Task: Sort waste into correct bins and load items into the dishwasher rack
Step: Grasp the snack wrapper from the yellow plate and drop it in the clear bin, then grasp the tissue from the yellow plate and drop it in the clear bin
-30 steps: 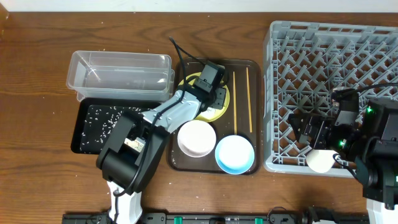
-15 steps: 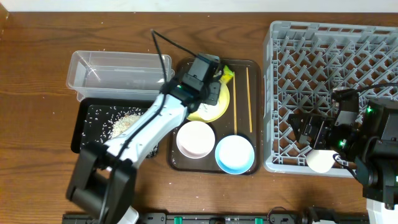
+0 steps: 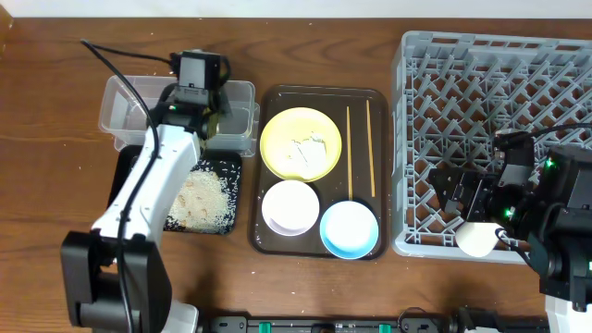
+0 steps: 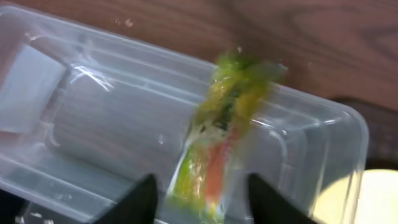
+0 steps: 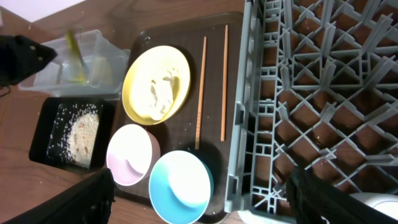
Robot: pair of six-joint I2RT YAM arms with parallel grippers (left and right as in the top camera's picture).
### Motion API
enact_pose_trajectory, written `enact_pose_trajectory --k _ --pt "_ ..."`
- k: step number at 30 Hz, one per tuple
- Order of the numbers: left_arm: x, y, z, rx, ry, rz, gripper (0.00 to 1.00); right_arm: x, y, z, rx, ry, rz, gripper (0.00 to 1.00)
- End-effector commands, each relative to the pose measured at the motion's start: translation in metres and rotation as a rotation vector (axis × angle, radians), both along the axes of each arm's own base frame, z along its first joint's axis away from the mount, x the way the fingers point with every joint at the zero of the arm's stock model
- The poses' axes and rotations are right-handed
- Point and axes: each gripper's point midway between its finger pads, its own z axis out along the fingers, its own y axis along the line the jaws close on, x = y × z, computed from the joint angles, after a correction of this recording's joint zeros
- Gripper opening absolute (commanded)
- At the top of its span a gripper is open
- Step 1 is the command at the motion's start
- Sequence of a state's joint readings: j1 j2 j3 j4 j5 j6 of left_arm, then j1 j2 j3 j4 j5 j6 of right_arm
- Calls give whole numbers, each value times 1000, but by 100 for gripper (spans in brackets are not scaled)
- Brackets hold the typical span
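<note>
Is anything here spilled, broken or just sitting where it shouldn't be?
Nothing tipped or broken. The yellow plate on the brown tray has crumpled white scraps on it, and rice lies heaped and scattered inside the black tray. The chopsticks lie neat and parallel.

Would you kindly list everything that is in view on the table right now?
dishwasher rack: one, grey, table's right side
brown tray: one, middle
plate: one, pale yellow, back of brown tray
tissue bits: a few, white, on plate
white bowl: one, front of brown tray
light-blue bowl: one, beside white bowl
chopsticks: two, wooden, brown tray's right side
clear tub: one, back left
black tray: one, in front of tub
food scraps: heap, white-beige, in black tray
snack wrapper: one, green-and-orange, blurred, over tub
left gripper: open, above tub
right gripper: open, empty
</note>
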State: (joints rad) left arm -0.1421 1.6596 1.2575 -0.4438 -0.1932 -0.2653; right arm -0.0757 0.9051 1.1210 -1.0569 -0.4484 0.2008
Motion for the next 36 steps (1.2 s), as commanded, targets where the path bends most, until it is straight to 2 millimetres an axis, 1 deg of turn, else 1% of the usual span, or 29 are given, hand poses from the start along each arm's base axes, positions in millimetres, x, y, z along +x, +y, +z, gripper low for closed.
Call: enact_pose_trajectory --k 1,3,5,7,9,10,11,12,14,17,20,22,23,24,25,26,27,28,31,33,34,36 --pt "-1 -46 12 -160 -10 -192 59 1 -4 1 0 -3 -21 87" --pt "-12 -82 18 -258 7 -307 60 1 -4 1 -1 -4 -21 87" --pt "-24 -108 16 -282 37 -375 60 1 -4 1 0 -4 -21 87" --pt "-36 -132 7 -256 71 -453 60 1 -4 1 0 0 -21 87" --pt "-49 -160 -8 -204 105 -578 60 1 -4 -1 1 7 -21 87" --pt "-52 -167 -15 -178 120 -609 60 1 -4 -1 1 9 -21 87" --pt "-56 -174 -28 -126 145 -637 60 2 -4 -2 2 13 -21 87" --pt "-57 -177 -42 -73 170 -637 61 2 -4 -2 2 16 -21 87" --pt "-60 -182 -65 -21 217 -641 60 1 -4 -3 2 20 -21 86" --pt "-71 -196 -101 -26 304 -678 60 1 -4 -4 3 23 -20 86" --pt "-80 -202 -128 -22 370 -696 61 1 -4 -4 2 23 -20 86" --pt "-82 -202 -142 -16 398 -697 59 1 -4 -4 2 23 -21 86" --pt "-82 -202 -146 -15 404 -696 54 1 -4 -4 2 23 -21 86" --pt "-81 -201 -146 -12 402 -694 41 1 -4 -4 3 24 -21 86" --pt "-79 -200 -145 -10 394 -688 28 1 -4 -4 2 24 -21 86" --pt "-76 -200 -139 -11 381 -684 18 1 -4 -4 2 24 -20 86" --pt "-72 -199 -132 -16 366 -679 7 1 -4 -4 2 23 -20 86" --pt "-68 -199 -123 -24 351 -668 6 1 -4 -4 2 25 -20 86" --pt "-57 -194 -81 -46 276 -644 6 1 -4 -4 2 26 -20 86" --pt "-50 -184 -45 -61 203 -622 6 1 -4 -4 2 26 -20 86" --pt "-45 -175 -28 -60 160 -598 6 1 -4 -4 2 26 -21 86" --pt "-33 -144 0 -19 82 -509 6 1 -4 -4 2 26 -20 86"
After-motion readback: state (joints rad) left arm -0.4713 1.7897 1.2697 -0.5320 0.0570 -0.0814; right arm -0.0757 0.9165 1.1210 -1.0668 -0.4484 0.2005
